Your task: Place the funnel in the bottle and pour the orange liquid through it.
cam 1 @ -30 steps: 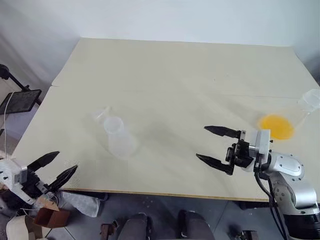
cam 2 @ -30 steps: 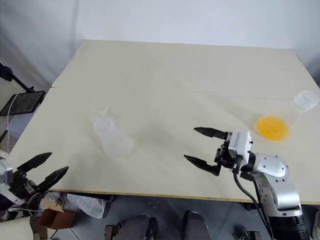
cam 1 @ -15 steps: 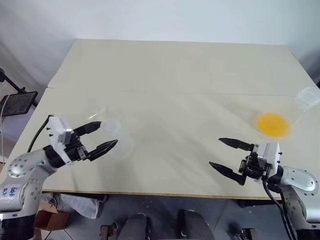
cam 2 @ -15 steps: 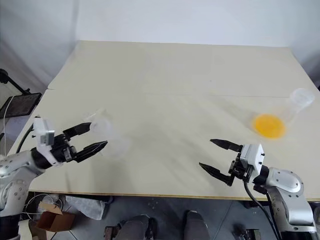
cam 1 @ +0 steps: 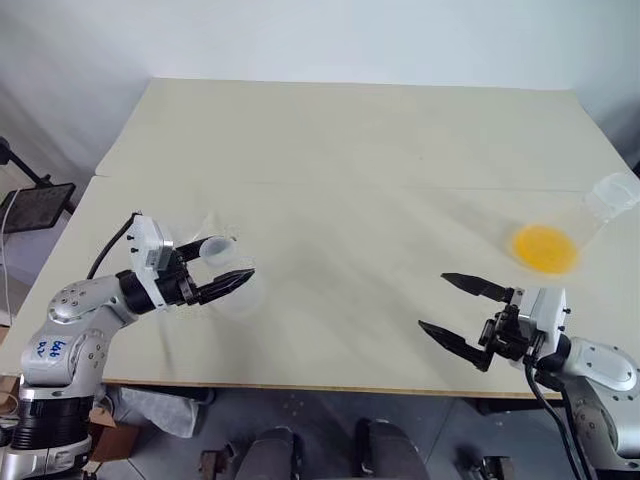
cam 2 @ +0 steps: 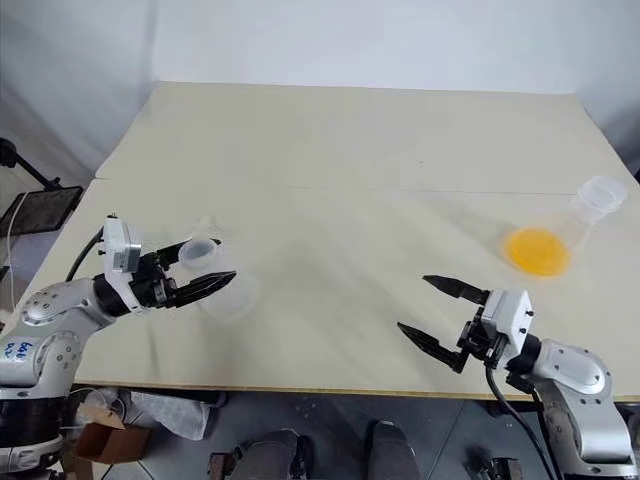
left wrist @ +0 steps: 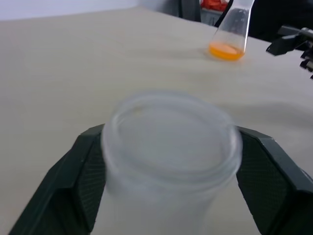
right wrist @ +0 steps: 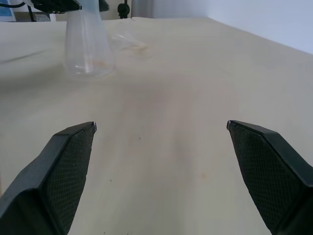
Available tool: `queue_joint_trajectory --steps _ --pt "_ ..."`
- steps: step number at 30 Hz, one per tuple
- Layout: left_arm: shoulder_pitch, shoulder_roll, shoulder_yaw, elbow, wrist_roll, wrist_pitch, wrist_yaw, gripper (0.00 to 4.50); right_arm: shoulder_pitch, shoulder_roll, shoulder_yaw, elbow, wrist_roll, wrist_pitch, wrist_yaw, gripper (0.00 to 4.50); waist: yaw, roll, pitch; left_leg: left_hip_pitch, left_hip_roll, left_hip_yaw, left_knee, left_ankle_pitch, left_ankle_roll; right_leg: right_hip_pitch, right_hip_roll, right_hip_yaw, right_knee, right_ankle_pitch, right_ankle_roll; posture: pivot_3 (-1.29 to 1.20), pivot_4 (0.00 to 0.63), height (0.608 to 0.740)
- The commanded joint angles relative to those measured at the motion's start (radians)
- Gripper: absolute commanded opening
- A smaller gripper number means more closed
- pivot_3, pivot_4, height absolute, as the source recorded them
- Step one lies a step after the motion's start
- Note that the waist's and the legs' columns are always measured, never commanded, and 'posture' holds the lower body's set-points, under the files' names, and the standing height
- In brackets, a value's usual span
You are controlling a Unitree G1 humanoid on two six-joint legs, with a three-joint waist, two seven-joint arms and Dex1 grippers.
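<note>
At the near edge of the table (cam 1: 330, 130), around four o'clock, the right gripper (cam 1: 468, 317) is hanging with its black fingers spread wide and nothing between them, likely parked there so it is free to go for the pouring flask when its turn comes. Round at about eight o'clock the left gripper (cam 1: 217, 268) is bracketing the neck of the bottle (left wrist: 168, 161), one finger on either side of the rim; I cannot tell whether the pads are pressing or just flanking it, but the placing looks meant to steady the bottle for the funnel. The funnel (right wrist: 128, 40) is lying on its side just behind the bottle, not yet in the neck. Farther off, near two o'clock, the orange liquid (cam 1: 544, 248) is pooling in the base of a second flask (cam 2: 590, 208), standing well apart from both arms.
</note>
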Motion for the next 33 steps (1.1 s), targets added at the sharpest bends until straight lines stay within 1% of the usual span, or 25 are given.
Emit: queue_joint_trajectory --steps 1,5,6,7,10,11,15,19,21,25,27,29,33 --pt "-0.012 0.001 0.008 -0.003 0.001 -0.014 -0.008 3.93 0.010 0.007 -0.023 -0.050 0.001 -0.025 -0.015 4.50 0.002 0.000 0.000 0.000 0.000 0.000 0.001 0.000 0.000 0.000 0.000 0.000 0.000 0.000 0.000 0.00 0.150 0.740" --pt "-0.019 0.000 -0.004 0.004 0.009 -0.020 -0.023 3.93 0.005 0.006 -0.023 -0.053 0.001 -0.024 -0.024 4.50 0.003 0.000 0.000 -0.001 0.000 0.000 0.002 0.000 0.000 0.000 -0.001 0.001 0.000 0.000 0.000 0.00 0.150 0.740" --pt "-0.022 -0.003 -0.002 0.006 0.007 -0.018 -0.021 3.58 0.003 0.005 -0.024 -0.052 0.002 -0.023 -0.025 4.50 0.003 0.000 0.000 -0.001 0.000 0.000 0.002 0.000 0.000 0.000 -0.001 0.001 0.000 0.000 0.000 0.00 0.150 0.740" --pt "-0.027 -0.004 0.000 0.008 0.006 -0.017 -0.020 3.42 0.001 0.003 -0.025 -0.051 0.003 -0.024 -0.026 4.50 0.003 0.000 0.000 -0.001 0.000 0.000 0.002 0.000 0.000 0.000 -0.001 0.001 0.000 0.000 0.000 0.00 0.150 0.740" --pt "-0.037 -0.009 0.003 0.015 0.001 -0.014 -0.018 2.55 0.002 0.002 -0.027 -0.047 0.002 -0.027 -0.026 4.50 0.004 0.000 0.000 -0.001 0.000 0.000 0.002 0.000 0.000 0.000 -0.001 0.000 0.000 0.000 0.000 0.00 0.150 0.740" --pt "-0.038 -0.008 0.001 0.016 0.003 -0.016 -0.022 2.42 0.006 0.003 -0.027 -0.047 0.002 -0.028 -0.026 4.50 0.004 0.000 0.000 -0.001 0.000 0.000 0.002 0.000 0.000 0.000 -0.001 0.000 0.000 0.000 0.000 0.00 0.150 0.740" --pt "-0.048 -0.007 -0.016 0.008 -0.005 -0.013 -0.050 2.41 0.025 0.008 -0.029 -0.051 -0.004 -0.038 -0.035 4.50 0.004 0.000 0.000 -0.001 0.000 0.000 0.002 0.000 0.000 0.000 -0.001 0.000 0.001 0.000 0.000 0.00 0.150 0.740" --pt "-0.174 -0.061 -0.103 0.004 -0.007 0.001 -0.064 2.41 0.078 0.006 -0.074 -0.079 0.000 -0.038 -0.064 4.50 0.025 0.000 0.000 -0.001 0.000 0.000 0.004 0.000 0.000 0.000 0.000 0.000 0.001 0.000 0.000 0.00 0.150 0.740" --pt "-0.256 -0.109 -0.166 0.043 0.026 -0.012 -0.069 2.41 0.117 0.006 -0.108 -0.102 0.004 -0.037 -0.079 4.50 0.031 0.000 0.000 -0.003 -0.001 -0.001 0.006 0.000 0.000 0.000 0.001 0.000 0.002 0.000 0.001 0.00 0.150 0.740" --pt "-0.439 -0.237 -0.300 0.200 0.132 -0.070 -0.070 2.41 0.211 0.026 -0.165 -0.158 0.000 -0.041 -0.113 4.50 0.040 0.000 0.000 -0.003 -0.003 0.000 0.008 -0.001 0.001 0.001 0.003 -0.001 0.003 0.001 0.002 0.00 0.150 0.740" --pt "-0.543 -0.321 -0.368 0.320 0.200 -0.136 -0.080 2.41 0.271 0.050 -0.189 -0.202 -0.005 -0.048 -0.140 4.50 0.043 -0.001 0.000 -0.003 -0.002 0.001 0.008 -0.001 0.001 0.000 0.004 -0.003 0.003 0.001 0.003 0.00 0.150 0.740" --pt "-0.627 -0.391 -0.399 0.441 0.249 -0.195 -0.077 2.41 0.321 0.076 -0.204 -0.242 -0.013 -0.052 -0.166 4.50 0.048 -0.001 0.000 -0.003 -0.002 0.003 0.008 0.000 0.001 0.000 0.004 -0.005 0.003 0.001 0.003 0.00 0.150 0.740" --pt "-0.736 -0.486 -0.433 0.659 0.336 -0.334 -0.082 2.41 0.407 0.130 -0.216 -0.313 -0.036 -0.067 -0.218 4.50 0.040 -0.001 0.000 -0.003 -0.002 0.008 0.008 0.000 0.002 0.000 0.005 -0.003 0.000 0.002 0.003 0.00 0.150 0.740"
